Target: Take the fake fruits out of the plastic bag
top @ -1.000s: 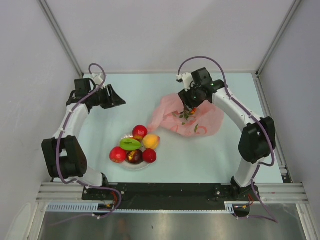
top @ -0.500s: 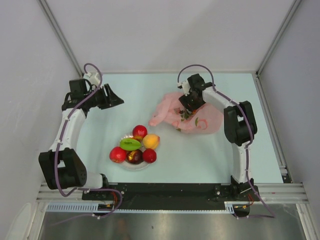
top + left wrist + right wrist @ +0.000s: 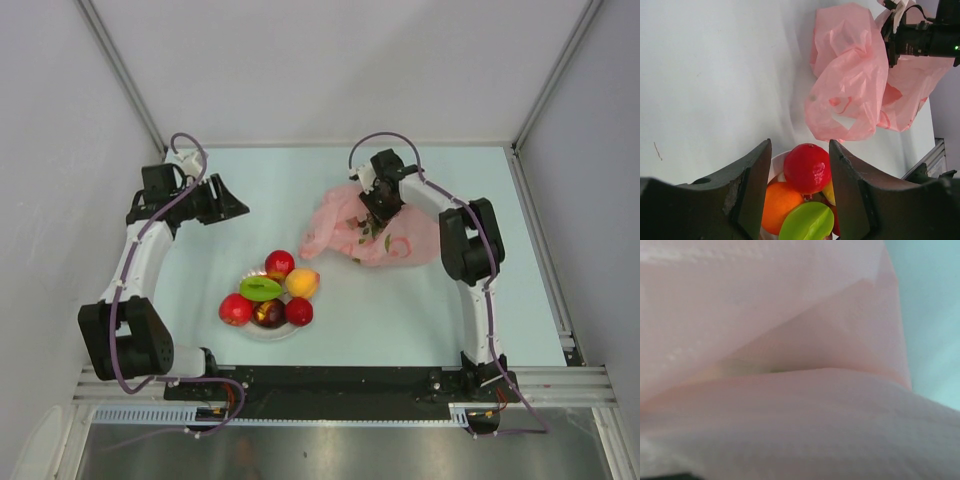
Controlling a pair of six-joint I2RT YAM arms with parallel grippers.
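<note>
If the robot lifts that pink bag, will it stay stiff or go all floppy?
Probably floppy: the pink bag lies crumpled in soft folds. Likely very light too, since its thin film lets light through. It may cling or drape over the right end effector, whose camera sees mostly pink plastic.

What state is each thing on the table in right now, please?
Bag: crumpled, lying on the table.
Fruits: piled on the plate, out of the bag.
Plate: loaded with fruit.
Left gripper: open, empty, apart from the bag.
Right gripper: buried in the bag's folds; jaws hidden.
</note>
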